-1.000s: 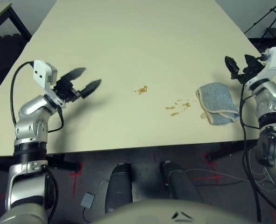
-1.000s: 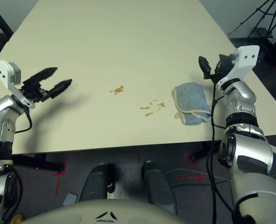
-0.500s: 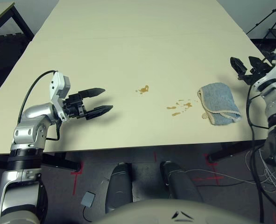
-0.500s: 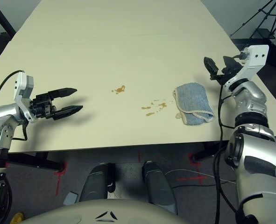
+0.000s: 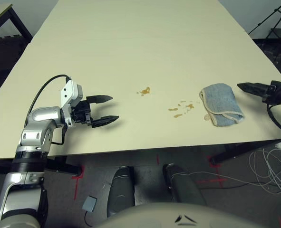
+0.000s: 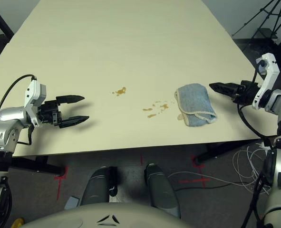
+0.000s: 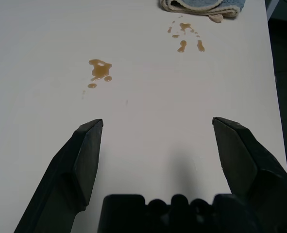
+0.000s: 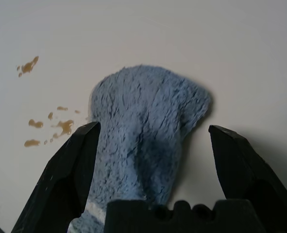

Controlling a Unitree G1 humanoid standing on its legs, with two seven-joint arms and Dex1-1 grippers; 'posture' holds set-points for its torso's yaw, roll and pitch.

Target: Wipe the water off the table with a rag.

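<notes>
Right gripper (image 8: 155, 128) wide, apparently just above the rag (image 8: 138, 126) — left gripper (image 7: 158, 120) wide too, near the water (image 7: 100, 69)

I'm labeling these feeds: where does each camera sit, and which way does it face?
Left and right eye: the head, facing forward and down at the table; both forearms show, and both eyes share the rag.
Left wrist: on the left arm, along the open left gripper toward the spills.
Right wrist: on the right arm, along the open right gripper over the rag.
</notes>
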